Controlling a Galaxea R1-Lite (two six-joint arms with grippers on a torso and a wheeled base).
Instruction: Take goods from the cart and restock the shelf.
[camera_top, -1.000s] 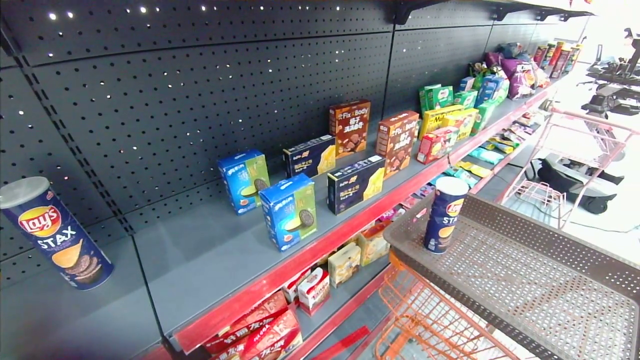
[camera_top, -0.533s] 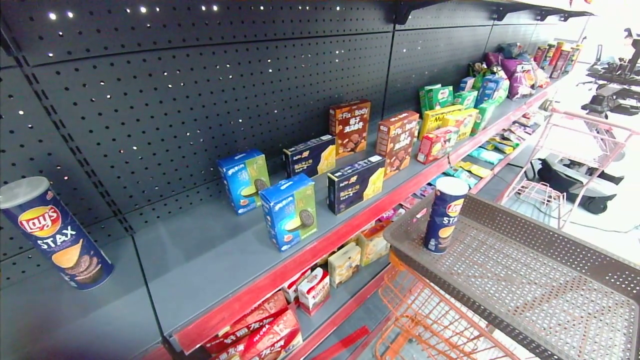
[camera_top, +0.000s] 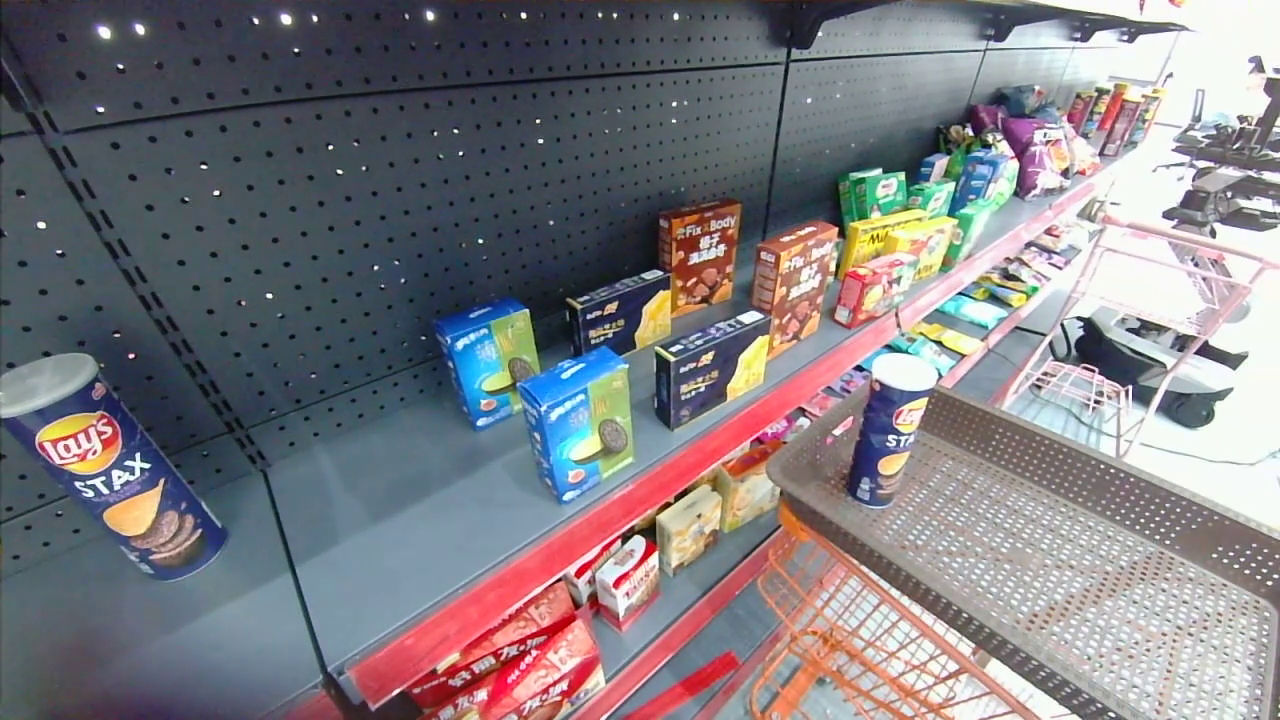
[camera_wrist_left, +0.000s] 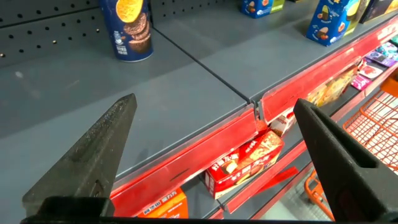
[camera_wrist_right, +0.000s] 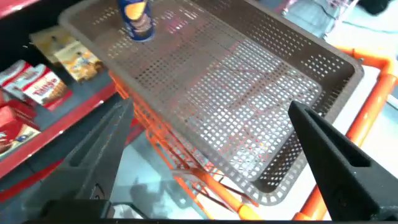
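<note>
Standing upright in the shelf-side corner of the cart tray (camera_top: 1050, 560), the chip can (camera_top: 888, 430) looks light, stiff, probably slippery, best gripped mid-body; left tool (camera_wrist_left: 214, 99) and right tool (camera_wrist_right: 208, 107) gape empty.

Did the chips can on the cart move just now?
No. The chips can stands in the same corner of the cart tray as before.

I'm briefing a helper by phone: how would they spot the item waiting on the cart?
Beside the shelf stands an orange cart topped by a brown perforated tray. At the tray's corner nearest the shelf stands an upright dark blue chip can with a white lid. Its twin stands on the grey shelf, not the tray.
</note>
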